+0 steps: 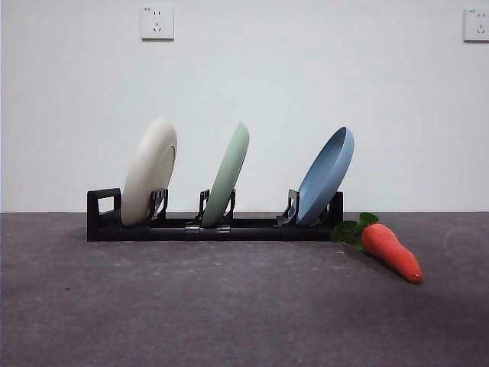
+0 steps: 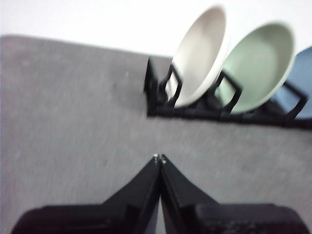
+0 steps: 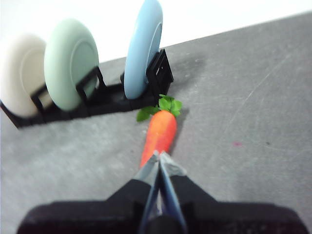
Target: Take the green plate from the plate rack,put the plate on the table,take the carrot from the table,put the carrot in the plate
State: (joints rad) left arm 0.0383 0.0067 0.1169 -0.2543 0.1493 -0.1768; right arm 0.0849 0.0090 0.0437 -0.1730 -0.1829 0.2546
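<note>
Nearest me, the carrot [image 1: 391, 250] lies on the worktop [image 1: 229, 306] beside the plate rack [image 1: 214, 228], where the green plate [image 1: 227, 175] leans between two others. My left gripper [image 2: 159, 157] and right gripper [image 3: 158, 154] hover pinched closed, empty. I judge that lifting the green plate carelessly could knock its neighbours.

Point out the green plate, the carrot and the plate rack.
green plate [image 1: 228, 180], front view, middle of its edge-on body.
carrot [image 1: 391, 250], front view, middle of the orange root.
plate rack [image 1: 260, 228], front view, bare base bar.
</note>
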